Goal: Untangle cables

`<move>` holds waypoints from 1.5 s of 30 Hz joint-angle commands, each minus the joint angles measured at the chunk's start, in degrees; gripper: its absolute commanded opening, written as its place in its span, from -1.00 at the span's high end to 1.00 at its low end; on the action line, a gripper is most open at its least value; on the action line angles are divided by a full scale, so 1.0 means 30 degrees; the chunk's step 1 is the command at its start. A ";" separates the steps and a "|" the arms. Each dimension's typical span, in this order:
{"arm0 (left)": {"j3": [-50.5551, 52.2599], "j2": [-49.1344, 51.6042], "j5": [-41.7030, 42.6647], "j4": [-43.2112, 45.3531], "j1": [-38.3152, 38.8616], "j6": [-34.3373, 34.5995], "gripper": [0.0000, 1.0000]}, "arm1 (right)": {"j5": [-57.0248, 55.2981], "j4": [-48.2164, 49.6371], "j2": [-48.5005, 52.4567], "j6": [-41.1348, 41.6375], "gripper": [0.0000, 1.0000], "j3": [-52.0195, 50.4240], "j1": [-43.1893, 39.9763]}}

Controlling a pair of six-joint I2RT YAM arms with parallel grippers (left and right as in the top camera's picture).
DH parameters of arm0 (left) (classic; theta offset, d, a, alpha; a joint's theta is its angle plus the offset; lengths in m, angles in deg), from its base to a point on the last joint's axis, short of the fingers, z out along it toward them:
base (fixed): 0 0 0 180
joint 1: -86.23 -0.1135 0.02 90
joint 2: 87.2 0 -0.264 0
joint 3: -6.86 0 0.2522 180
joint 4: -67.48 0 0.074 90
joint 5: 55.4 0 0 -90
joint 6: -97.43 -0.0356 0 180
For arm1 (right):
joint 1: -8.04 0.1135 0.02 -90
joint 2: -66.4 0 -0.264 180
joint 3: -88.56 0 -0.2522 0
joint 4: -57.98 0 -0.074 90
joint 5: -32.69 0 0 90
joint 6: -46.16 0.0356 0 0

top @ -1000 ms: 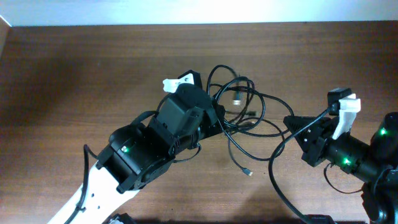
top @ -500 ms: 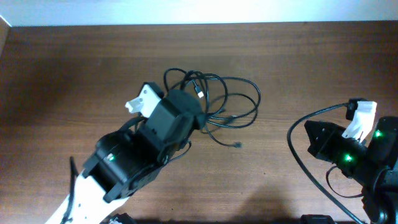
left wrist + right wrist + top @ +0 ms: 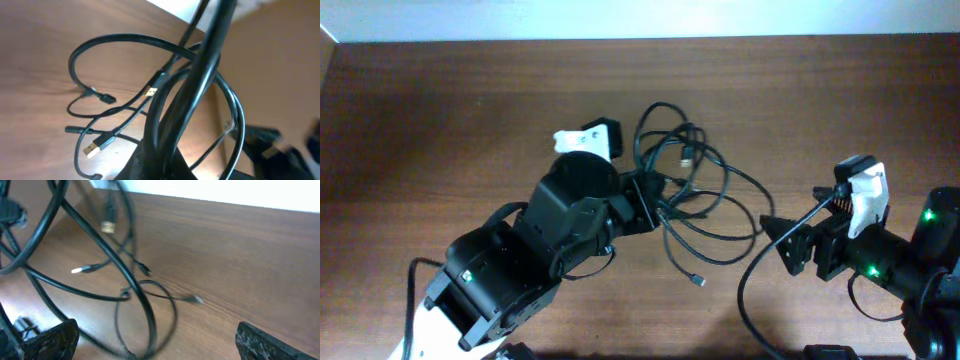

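Note:
A tangle of thin black cables [image 3: 687, 156] hangs above the brown table just right of centre in the overhead view. My left gripper [image 3: 654, 202] is shut on several strands at the tangle's left side. In the left wrist view these strands [image 3: 200, 85] rise out of the pinch [image 3: 167, 167], and a USB plug [image 3: 93, 148] hangs above the wood. My right gripper [image 3: 779, 246] stands open at the tangle's right edge. In the right wrist view its fingers [image 3: 50, 339] are wide apart, and a cable loop [image 3: 148, 311] lies between them, untouched.
The wooden table [image 3: 440, 120] runs to a pale wall at the back. A small loose plug end [image 3: 698, 281] trails toward the front. The right arm's own thicker black wire [image 3: 752, 300] curves through the air from its wrist.
My left gripper has swung back to the right, carrying the cables with it. The right gripper has opened and moved left up to the tangle.

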 commanded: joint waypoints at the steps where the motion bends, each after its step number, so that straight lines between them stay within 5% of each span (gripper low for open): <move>1: -0.0109 -0.0015 0.2987 0.1166 -0.0022 -0.2361 1.00 | 0.2259 0.0015 -0.0146 -0.1464 -0.90 0.0168 -0.0051; 3: -0.0109 0.0240 0.3577 0.1290 0.0036 -0.2361 1.00 | 0.2368 0.0087 -0.0146 -0.1654 -0.47 0.0168 -0.0051; 7: -0.0109 0.1552 0.3891 0.1632 0.1486 -0.2353 1.00 | 0.2368 0.0248 -0.0146 -0.1654 -0.24 0.0168 -0.0051; 10: -0.0109 0.2193 0.3883 0.2200 0.2273 -0.2346 1.00 | 0.2339 0.0226 -0.0146 -0.1654 0.29 0.0168 -0.0051; 12: -0.0109 0.2208 0.3832 0.2463 0.2310 -0.2346 1.00 | 0.2062 0.0219 -0.0146 -0.1632 0.83 0.0168 -0.0051; 13: -0.0109 0.2208 0.3446 0.2616 0.2310 -0.2346 1.00 | 0.2062 0.0219 -0.0146 -0.1574 0.92 0.0168 -0.0058; 20: -0.0109 0.1151 -0.1974 0.2033 0.2302 -0.1749 1.00 | -0.3198 0.0000 -0.0153 0.3759 0.92 0.0168 -0.0058; 25: -0.0109 -0.0270 -0.8947 -0.2652 0.2302 0.6870 1.00 | -0.5588 -0.0146 -0.0153 0.6433 0.92 0.0168 -0.0058; 32: -0.0109 -0.1712 -1.0499 -0.3264 0.2302 0.9056 1.00 | -0.6608 -0.0998 -0.0146 0.8947 0.92 0.0168 -0.0058; 33: -0.0109 -0.1785 -1.0484 -0.3249 0.2310 0.9041 1.00 | -0.6601 -0.1013 -0.0146 0.8947 0.81 0.0168 -0.0051; 36: -0.0109 -0.1778 -1.0265 -0.3279 0.2310 0.7825 1.00 | -0.6579 -0.0984 -0.0146 0.8699 -0.33 0.0168 -0.0051; 37: -0.0109 -0.1785 -0.9945 -0.3264 0.2310 0.6623 1.00 | -0.6229 -0.0867 -0.0146 0.7890 -0.56 0.0168 -0.0051; 45: -0.0109 -0.1384 -0.3206 -0.0991 0.2310 0.0211 1.00 | -0.1202 -0.0408 -0.0146 -0.0976 -0.65 0.0168 -0.0051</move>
